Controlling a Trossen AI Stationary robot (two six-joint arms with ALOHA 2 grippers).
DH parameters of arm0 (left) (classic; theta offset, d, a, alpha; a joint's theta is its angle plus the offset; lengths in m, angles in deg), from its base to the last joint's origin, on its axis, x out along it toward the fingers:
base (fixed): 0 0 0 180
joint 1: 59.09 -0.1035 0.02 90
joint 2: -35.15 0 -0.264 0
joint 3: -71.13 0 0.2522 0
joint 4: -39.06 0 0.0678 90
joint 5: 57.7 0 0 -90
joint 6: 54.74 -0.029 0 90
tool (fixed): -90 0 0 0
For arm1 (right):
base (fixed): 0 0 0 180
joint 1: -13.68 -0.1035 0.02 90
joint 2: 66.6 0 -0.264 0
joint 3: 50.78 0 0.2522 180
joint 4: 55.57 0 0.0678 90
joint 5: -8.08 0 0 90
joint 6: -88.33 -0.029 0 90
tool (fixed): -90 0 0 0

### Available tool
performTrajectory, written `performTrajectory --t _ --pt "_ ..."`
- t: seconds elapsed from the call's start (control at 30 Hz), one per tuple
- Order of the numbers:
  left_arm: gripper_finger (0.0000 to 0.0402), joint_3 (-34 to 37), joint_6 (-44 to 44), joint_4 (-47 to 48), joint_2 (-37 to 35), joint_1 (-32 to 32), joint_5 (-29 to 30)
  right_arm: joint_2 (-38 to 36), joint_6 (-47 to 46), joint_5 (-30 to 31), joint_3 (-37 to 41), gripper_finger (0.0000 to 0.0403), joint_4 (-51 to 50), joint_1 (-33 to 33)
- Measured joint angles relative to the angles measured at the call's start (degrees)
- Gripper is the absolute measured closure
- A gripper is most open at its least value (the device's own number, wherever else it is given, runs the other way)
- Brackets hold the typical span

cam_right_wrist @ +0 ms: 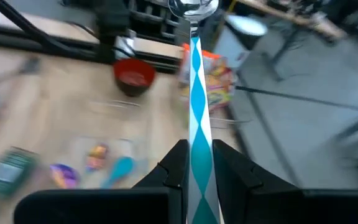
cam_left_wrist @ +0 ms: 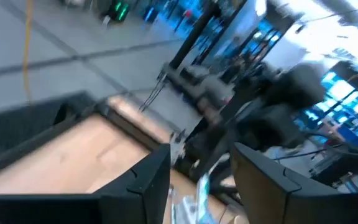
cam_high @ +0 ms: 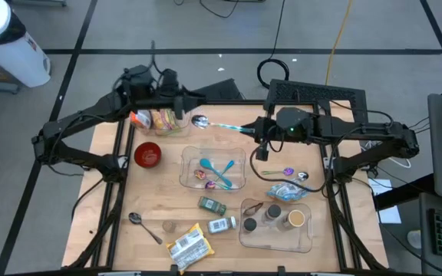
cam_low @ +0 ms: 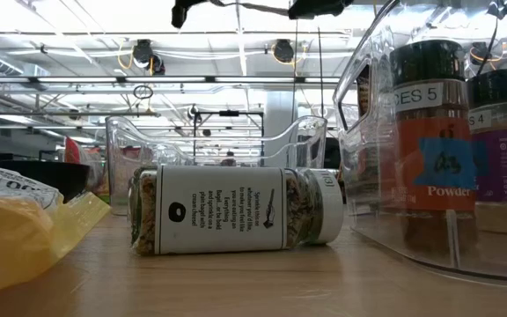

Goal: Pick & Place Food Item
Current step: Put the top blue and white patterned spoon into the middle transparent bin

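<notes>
- Nearest the low camera, a yellow wrapped packet [cam_low: 11, 242] is seen at the table's front edge, with a spice jar [cam_low: 236, 210] lying on its side just behind it.
- The food item is taken to be the snack bag [cam_high: 158, 119], which lies at about 11 o'clock on the table [cam_high: 159, 203], just beyond the red bowl [cam_high: 148, 155].
- The bag is judged light, soft and crinkly, with a slippery film. Its contents could be crushed, so a gentle pinch across a gathered edge or a corner is suggested rather than a squeeze on the middle.
- An orange, yellow and red printed wrapper, rumpled and glossy, is shown.
- The left gripper [cam_high: 179, 107] is held high above the table, pointing nearly level, its fingers part-way apart with nothing seen clamped between them.
- The right gripper [cam_right_wrist: 197, 152] is closed on the blue-and-white handle of a spoon [cam_high: 221, 125], whose bowl points towards the bag.
</notes>
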Motion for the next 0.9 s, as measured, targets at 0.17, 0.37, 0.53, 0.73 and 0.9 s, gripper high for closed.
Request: performTrajectory --t 0.17,0.37,0.53,0.73,0.9 --pt "0.0227 -0.1 -1.62 -1.56 -3.18 -1.5 -0.56 3.54 -7.57 -6.38 -0.02 0.0365 -0.62 0.04" --pt "0.0227 -0.07 -2.48 -1.29 -8.32 -2.34 -0.53 10.12 -11.83 -10.48 -0.02 0.0365 -0.19 -1.18" --pt "0.0227 -0.07 -4.01 -0.44 -12.61 -2.2 -0.32 15.6 -14.73 -14.42 -0.02 0.0365 1.67 -2.76" --pt "0.0227 -0.07 -4.21 4.42 -16.31 -2.21 -0.12 21.83 -18.79 -15.9 -0.02 0.0365 3.03 -4.26" --pt "0.0227 -0.07 -4.89 8.74 -17.59 -2.21 -0.15 25.95 -21.71 -14.49 -0.02 0.0365 4.66 -4.66"
